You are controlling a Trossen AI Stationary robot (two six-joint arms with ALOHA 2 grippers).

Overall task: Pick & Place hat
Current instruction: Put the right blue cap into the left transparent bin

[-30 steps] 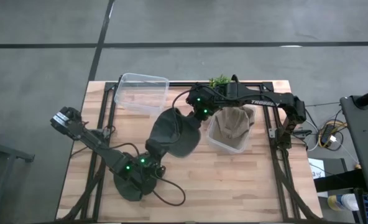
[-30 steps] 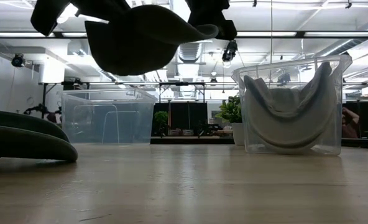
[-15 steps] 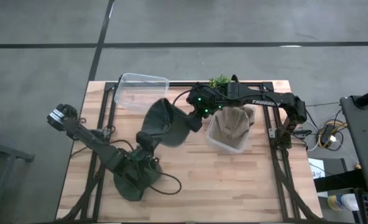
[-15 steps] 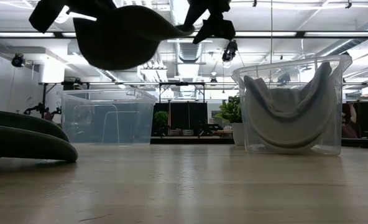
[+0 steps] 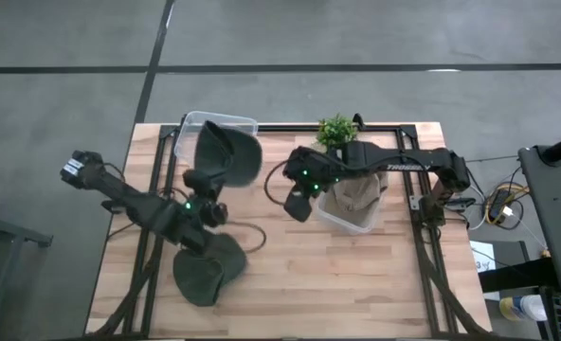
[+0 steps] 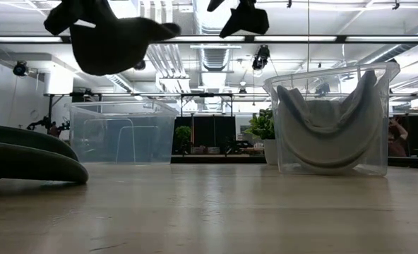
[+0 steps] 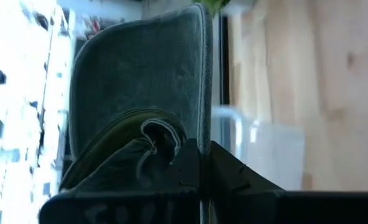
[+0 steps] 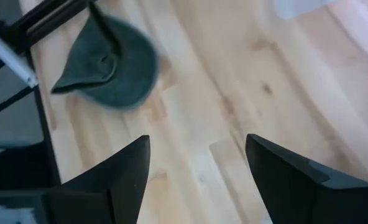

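My left gripper (image 5: pixel 208 192) is shut on a dark green hat (image 5: pixel 226 157) and holds it high over the near right part of the empty clear bin (image 5: pixel 193 134). In the low view this hat (image 6: pixel 109 42) hangs at the top left, above the bin (image 6: pixel 121 134). My right gripper (image 5: pixel 298 201) is open and holds nothing. It hovers just left of a second clear bin (image 5: pixel 330 216), which holds a beige hat (image 5: pixel 354 189). Another dark hat (image 5: pixel 205 275) lies flat on the table near the front left. My left gripper pinches the hat's stitched edge (image 7: pixel 202 127) between its two shut fingers (image 7: pixel 188 167), with the crown bunched beside them. It comes at the hat from the table's near left side. The hat is lifted clear of table and bin and stands out beyond the fingers.
A small potted plant (image 5: pixel 335 127) stands at the far edge behind the beige hat's bin. A black frame rail (image 5: pixel 290 127) runs along the far side of the table. Bare wood (image 5: pixel 356 275) lies at the near right.
My right gripper has opened, let go of the dark hat and barely moved. My left gripper, still shut, has carried the hat toward the far left. The hat has swung from between the two arms to over the empty bin.
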